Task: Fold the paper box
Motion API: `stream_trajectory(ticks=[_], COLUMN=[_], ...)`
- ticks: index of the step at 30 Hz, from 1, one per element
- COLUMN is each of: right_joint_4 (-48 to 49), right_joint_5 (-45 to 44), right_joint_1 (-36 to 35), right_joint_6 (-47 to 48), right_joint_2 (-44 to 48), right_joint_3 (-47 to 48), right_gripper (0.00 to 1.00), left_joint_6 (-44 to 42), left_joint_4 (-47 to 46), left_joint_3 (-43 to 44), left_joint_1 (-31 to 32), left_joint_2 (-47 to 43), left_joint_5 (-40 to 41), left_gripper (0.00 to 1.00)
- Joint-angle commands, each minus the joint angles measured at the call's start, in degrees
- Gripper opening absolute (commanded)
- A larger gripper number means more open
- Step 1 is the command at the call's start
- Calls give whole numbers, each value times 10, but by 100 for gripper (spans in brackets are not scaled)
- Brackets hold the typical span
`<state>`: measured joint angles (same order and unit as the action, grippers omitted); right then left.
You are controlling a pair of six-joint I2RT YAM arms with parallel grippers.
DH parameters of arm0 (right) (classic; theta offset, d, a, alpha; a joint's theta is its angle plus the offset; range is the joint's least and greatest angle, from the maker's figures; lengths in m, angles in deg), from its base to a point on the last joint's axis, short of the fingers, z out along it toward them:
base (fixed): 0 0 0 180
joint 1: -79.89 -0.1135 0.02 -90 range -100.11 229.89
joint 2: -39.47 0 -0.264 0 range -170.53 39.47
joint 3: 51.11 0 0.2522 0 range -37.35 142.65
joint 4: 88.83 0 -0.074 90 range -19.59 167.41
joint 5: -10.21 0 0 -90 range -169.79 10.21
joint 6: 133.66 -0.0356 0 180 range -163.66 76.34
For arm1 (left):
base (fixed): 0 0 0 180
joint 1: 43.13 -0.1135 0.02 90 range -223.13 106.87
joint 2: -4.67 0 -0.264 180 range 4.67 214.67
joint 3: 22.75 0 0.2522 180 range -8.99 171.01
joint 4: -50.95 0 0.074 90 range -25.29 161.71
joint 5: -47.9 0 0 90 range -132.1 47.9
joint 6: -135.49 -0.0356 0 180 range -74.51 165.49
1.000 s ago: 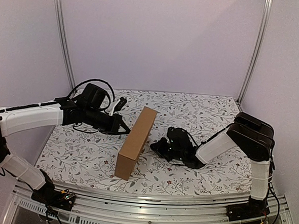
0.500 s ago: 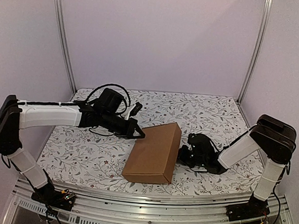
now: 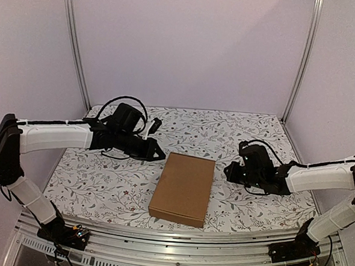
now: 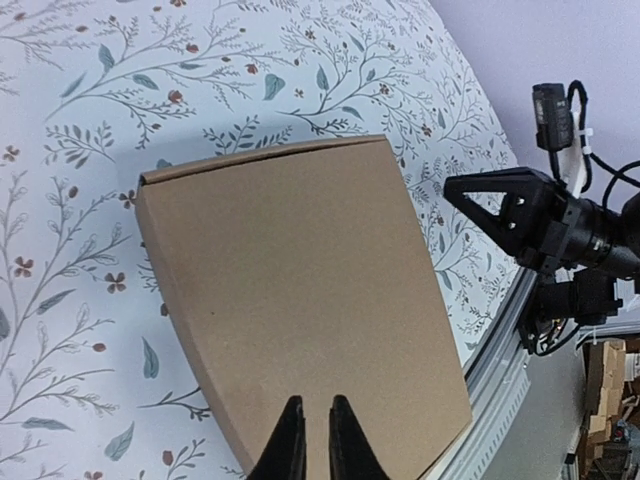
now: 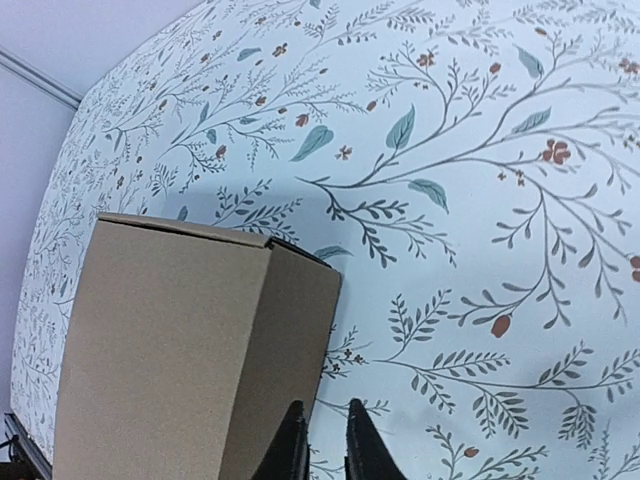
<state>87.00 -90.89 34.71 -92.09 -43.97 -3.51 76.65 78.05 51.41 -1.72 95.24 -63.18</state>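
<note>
The paper box (image 3: 183, 187) is a plain brown cardboard box, closed and lying flat on the flowered table at front centre. My left gripper (image 3: 158, 155) is shut and empty, just off the box's far left corner. In the left wrist view its tips (image 4: 315, 405) hang over the box lid (image 4: 300, 300). My right gripper (image 3: 228, 171) is shut and empty, to the right of the box and apart from it. In the right wrist view its tips (image 5: 328, 408) sit beside the box's side wall (image 5: 290, 340).
The flowered table cover (image 3: 255, 138) spreads on all sides of the box. The metal rail (image 3: 177, 235) runs along the near edge, close to the box's front. Pale walls and two upright posts (image 3: 303, 56) close in the back and sides.
The box, standing on its long edge a second ago, has tipped over to the right and now lies flat. The right arm has drawn back to the right; the left gripper has come off the box.
</note>
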Motion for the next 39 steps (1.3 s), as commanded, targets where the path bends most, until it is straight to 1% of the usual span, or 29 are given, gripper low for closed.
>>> stream_trajectory(ticks=[1,2,4,5,6,7,8,9,10,13,18,24,29,34,37,39], right_joint_4=[-148,-169,-205,-221,-234,-247,-256,-268,-280,-320,-367,-405,-417,-422,-423,-422], right_joint_5=[-73,-85,-107,-120,-132,-144,-154,-165,-176,-197,-217,-281,-299,-312,-320,-319], right_joint_1=[5,4,4,4,4,4,4,4,4,4,5,5,4,4,4,4], right_joint_6=[115,129,164,182,199,209,221,231,245,273,307,315,339,369,376,375], right_joint_2=[63,71,91,105,115,122,133,139,146,158,172,201,238,277,292,303], right_joint_3=[60,73,99,112,124,134,144,155,165,201,246,284,298,296,300,299], right_gripper=[22,29,38,44,52,64,94,98,99,99,99,99,99,99,99,99], left_joint_6=[-31,-35,-41,-46,-51,-55,-60,-66,-72,-90,-120,-151,-174,-191,-211,-221], left_joint_4=[48,56,76,86,94,104,114,124,137,168,211,232,235,246,236,216], left_joint_3=[-5,-4,0,4,8,12,17,23,29,50,71,71,70,78,66,41], left_joint_1=[-12,-13,-15,-15,-15,-16,-16,-16,-16,-15,-16,-16,-16,-16,-16,-16], left_joint_2=[-42,-53,-70,-79,-88,-97,-106,-114,-123,-152,-210,-285,-331,-364,-384,-403], left_joint_5=[63,76,100,109,119,135,148,159,171,207,298,367,388,364,370,376], left_gripper=[18,25,42,48,54,59,70,97,99,99,100,100,100,100,100,100])
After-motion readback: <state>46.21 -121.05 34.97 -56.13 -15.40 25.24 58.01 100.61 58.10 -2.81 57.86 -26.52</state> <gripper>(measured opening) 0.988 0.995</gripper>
